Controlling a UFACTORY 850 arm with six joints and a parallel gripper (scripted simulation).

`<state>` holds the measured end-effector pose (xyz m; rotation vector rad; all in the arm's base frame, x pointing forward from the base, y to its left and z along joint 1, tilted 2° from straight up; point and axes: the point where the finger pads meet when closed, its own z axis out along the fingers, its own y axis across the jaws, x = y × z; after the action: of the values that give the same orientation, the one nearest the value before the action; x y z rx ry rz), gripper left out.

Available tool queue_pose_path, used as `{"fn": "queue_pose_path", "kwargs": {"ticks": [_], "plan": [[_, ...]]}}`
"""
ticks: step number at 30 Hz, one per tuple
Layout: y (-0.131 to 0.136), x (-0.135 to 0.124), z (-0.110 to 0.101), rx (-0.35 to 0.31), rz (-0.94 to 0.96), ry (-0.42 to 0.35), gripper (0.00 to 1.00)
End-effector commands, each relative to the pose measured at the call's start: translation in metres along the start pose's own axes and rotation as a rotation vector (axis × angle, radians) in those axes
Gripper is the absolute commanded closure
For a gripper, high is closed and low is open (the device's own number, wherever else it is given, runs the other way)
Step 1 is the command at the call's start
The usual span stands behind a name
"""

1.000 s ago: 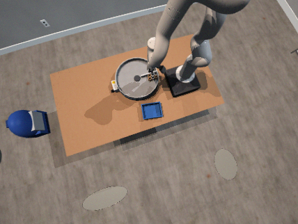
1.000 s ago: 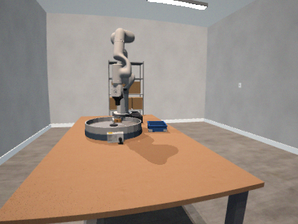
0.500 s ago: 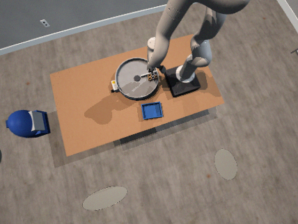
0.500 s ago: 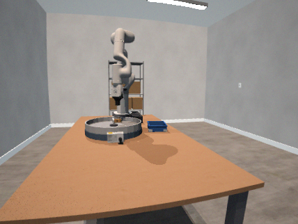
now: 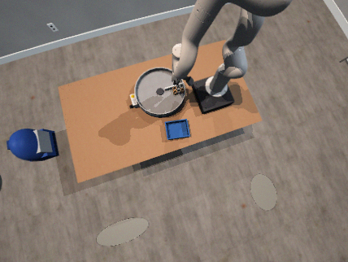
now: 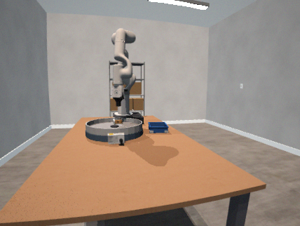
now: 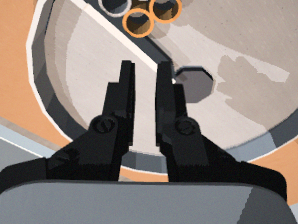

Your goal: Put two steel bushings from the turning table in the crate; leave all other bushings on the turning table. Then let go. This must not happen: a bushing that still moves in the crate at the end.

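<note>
The round grey turning table (image 5: 159, 92) stands mid-table; it also shows in the exterior view (image 6: 113, 129). A cluster of bushings (image 5: 177, 89) sits near its right rim. My gripper (image 7: 145, 80) hangs above the disc, short of the cluster, next to the dark hub (image 7: 193, 83). Its fingers stand narrow with a thin gap and nothing between them. The blue crate (image 5: 177, 129) sits in front of the turning table and looks empty.
The arm's black base plate (image 5: 213, 95) is right of the turning table. A small control box (image 6: 116, 139) is fixed to the table's rim. A blue bin (image 5: 30, 143) stands on the floor at the left. A shelf (image 6: 126, 88) stands behind the arm.
</note>
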<state>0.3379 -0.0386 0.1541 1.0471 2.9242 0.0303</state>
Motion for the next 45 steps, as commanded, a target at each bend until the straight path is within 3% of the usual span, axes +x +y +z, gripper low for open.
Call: {"fn": "queue_pose_path", "kwargs": {"ticks": [1, 14, 17, 21, 29, 31, 34, 38, 45], "plan": [[0.000, -0.001, 0.000, -0.001, 0.000, -0.001, 0.87], [0.000, 0.000, 0.001, 0.003, -0.007, 0.012, 0.90], [0.001, 0.001, 0.005, 0.012, -0.026, 0.046, 0.90], [0.002, 0.004, 0.014, 0.025, -0.072, 0.131, 0.90], [0.005, 0.014, 0.041, 0.075, -0.213, 0.391, 0.90], [0.005, 0.014, 0.041, 0.075, -0.213, 0.391, 0.90], [0.006, 0.018, 0.055, 0.101, -0.282, 0.516, 0.90], [0.007, 0.022, 0.066, 0.123, -0.341, 0.624, 0.90], [0.008, 0.024, 0.073, 0.135, -0.375, 0.688, 0.90]]}}
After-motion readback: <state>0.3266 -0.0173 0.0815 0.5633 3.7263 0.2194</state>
